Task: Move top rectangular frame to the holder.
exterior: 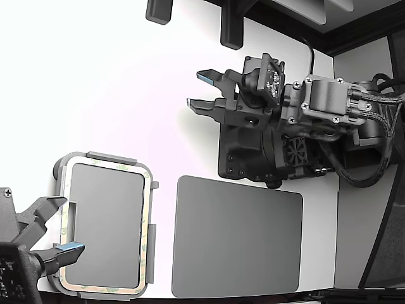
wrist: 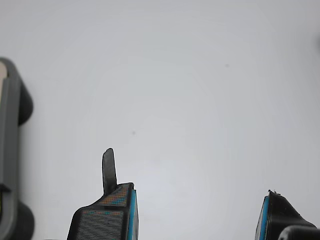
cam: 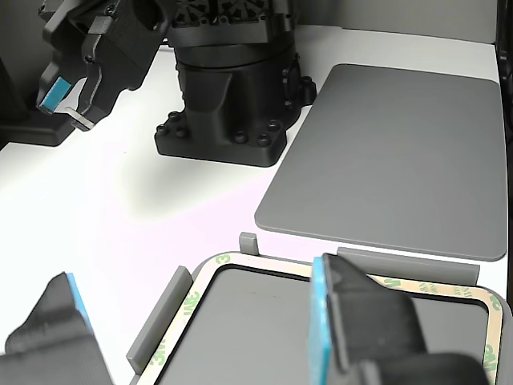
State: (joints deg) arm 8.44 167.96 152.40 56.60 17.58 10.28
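The top rectangular frame (exterior: 104, 228), with a tan border and a dark centre, lies flat inside the light grey holder (exterior: 111, 156) at the exterior view's lower left. It also shows in the other view (cam: 240, 265), seated in the holder (cam: 405, 265). My gripper (exterior: 197, 90) is on the arm at the upper right. It is open and empty, well apart from the frame, over bare white table. In the wrist view my gripper (wrist: 197, 192) shows blue-padded fingertips spread wide, and only the holder's edge (wrist: 10, 150) is visible. My gripper also shows in the other view (cam: 68, 104).
A second arm's gripper (exterior: 60, 227) is open at the frame's edge in the exterior view's lower left; its fingers (cam: 353, 321) fill the other view's foreground. A larger plain dark grey mat (exterior: 237, 237) lies beside the holder. My arm's black base (exterior: 253, 152) stands behind the mat.
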